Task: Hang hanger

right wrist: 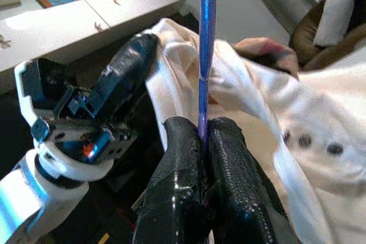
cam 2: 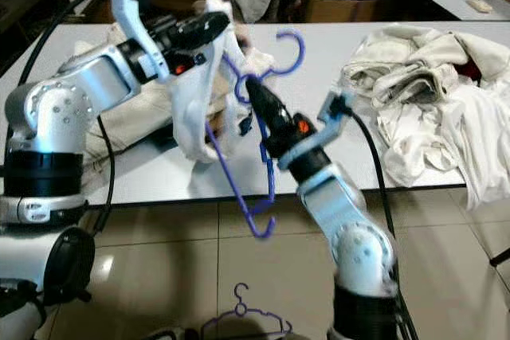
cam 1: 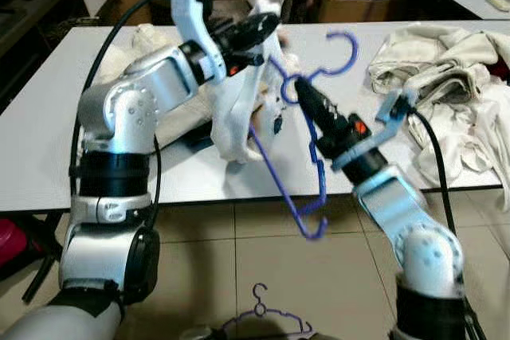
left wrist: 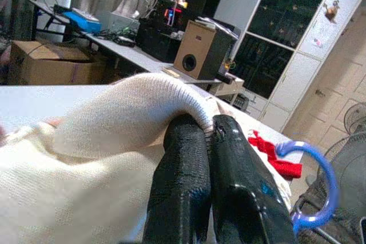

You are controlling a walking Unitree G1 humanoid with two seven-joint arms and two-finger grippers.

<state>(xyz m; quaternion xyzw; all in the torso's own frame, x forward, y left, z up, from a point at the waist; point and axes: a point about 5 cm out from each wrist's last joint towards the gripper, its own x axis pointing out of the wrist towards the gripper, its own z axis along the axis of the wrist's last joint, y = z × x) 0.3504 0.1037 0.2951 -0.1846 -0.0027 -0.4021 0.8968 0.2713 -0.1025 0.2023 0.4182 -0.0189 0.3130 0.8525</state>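
Right gripper [cam 1: 299,85]: fingers closed on blue hanger [cam 1: 275,165], held tilted above the front edge of the white tabletop [cam 1: 48,117]. Left gripper [cam 1: 271,25]: fingers pinched on cream garment [cam 1: 239,117], which drapes against the hanger. Heap of pale clothes [cam 1: 446,85] at right. Second hanger [cam 1: 263,316] on the floor.

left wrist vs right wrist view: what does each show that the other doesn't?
Left wrist: the left gripper pinching the white garment, the blue hanger hook beside it, a speaker and cardboard box behind.

Right wrist: the right gripper clamped on the hanger's neck, with the left gripper seen from outside.

Both: garment and blue hanger.
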